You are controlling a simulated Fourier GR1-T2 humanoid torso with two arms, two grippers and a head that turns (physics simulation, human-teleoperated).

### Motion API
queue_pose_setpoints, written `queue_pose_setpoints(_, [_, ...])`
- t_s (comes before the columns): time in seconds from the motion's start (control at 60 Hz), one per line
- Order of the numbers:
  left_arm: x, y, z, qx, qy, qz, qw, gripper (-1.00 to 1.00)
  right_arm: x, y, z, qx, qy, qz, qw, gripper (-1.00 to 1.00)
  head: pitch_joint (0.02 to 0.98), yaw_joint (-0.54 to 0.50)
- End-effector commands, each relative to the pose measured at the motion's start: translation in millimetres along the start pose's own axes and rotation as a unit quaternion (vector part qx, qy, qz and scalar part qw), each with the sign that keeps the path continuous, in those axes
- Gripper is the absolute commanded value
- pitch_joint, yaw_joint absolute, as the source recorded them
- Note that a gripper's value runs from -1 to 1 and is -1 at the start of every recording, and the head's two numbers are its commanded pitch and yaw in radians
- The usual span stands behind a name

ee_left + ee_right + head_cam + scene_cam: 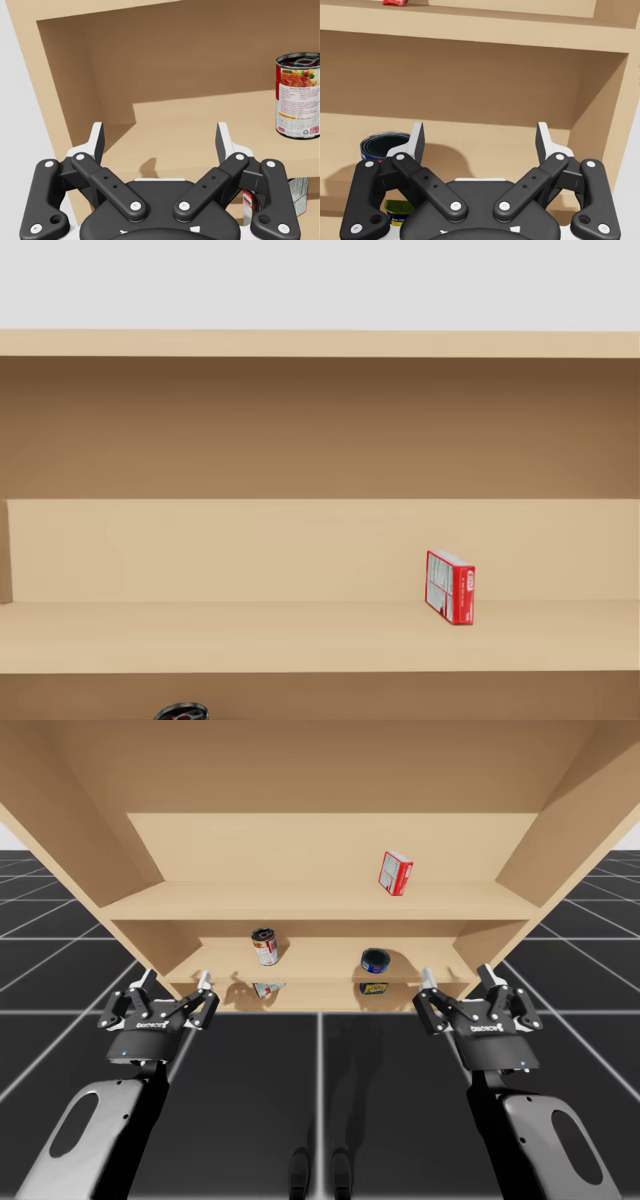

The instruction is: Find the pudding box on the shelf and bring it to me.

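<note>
Head view: red box (449, 587) upright on shelf (200, 635), back fr edge.

Red-labelled can (265, 948) stands apart from blue can (375, 960).

You're facing a light wooden shelf unit (320, 780), with an upper board (250, 902) and a lower board (320, 955) set between plain side walls (570, 830). The floor (250, 1090) around it is black, ruled with pale grid lines. Above the unit's top the backdrop (320, 280) is flat pale grey. Light is even, with soft shadows under the boards.
</note>
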Motion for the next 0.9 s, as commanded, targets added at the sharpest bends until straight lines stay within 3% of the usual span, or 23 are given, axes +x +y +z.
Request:
queue_pose_setpoints(0.017, [0.3, 0.7, 0.0, 0.001, 0.0, 0.001, 1.0, -1.0, -0.8, 0.5, 1.9, -0.013, 0.002, -0.008, 0.9999, -1.0, 0.085, -0.01])
queue_pose_setpoints(0.033, [0.4, 0.8, -0.1, 0.001, 0.0, 0.001, 1.0, -1.0, -0.8, 0.5, 1.2, -0.005, 0.006, -0.008, 0.9999, -1.0, 0.085, -0.01])
queue_pose_setpoints(0.05, [0.5, 1.1, -0.3, 0.002, 0.0, 0.002, 1.0, -1.0, -2.4, 0.5, 0.4, -0.004, 0.005, 0.001, 1.0, -1.0, 0.087, -0.01])
queue_pose_setpoints(0.133, [0.5, 1.8, -0.5, 0.004, 0.0, 0.003, 1.0, -1.0, -1.4, -0.7, -1.2, 0.007, 0.013, -0.018, 0.9997, -1.0, 0.1, -0.02])
queue_pose_setpoints(0.3, [0.5, 2.4, -0.6, 0.004, 0.001, 0.003, 1.0, -1.0, -2.0, -3.7, -2.4, 0.003, 0.015, -0.02, 0.9997, -1.0, 0.184, -0.02])
queue_pose_setpoints(0.45, [1.7, 3.1, -0.6, -0.007, 0.006, 0.021, 0.9997, -1.0, -2.4, -4.2, -2.9, 0.004, 0.015, -0.016, 0.9998, -1.0, 0.316, -0.01])
queue_pose_setpoints(0.7, [2.5, 4.7, -0.8, -0.007, 0.006, 0.024, 0.9997, -1.0, -2.1, -5.0, -3.4, 0.005, 0.015, -0.013, 0.9998, -1.0, 0.519, 0.02])
queue_pose_setpoints(0.9, [2.0, 7.5, -2.4, -0.008, 0.007, 0.026, 0.9996, -1.0, -1.7, -4.3, -2.2, 0.008, 0.019, -0.012, 0.9997, -1.0, 0.681, 0.13])
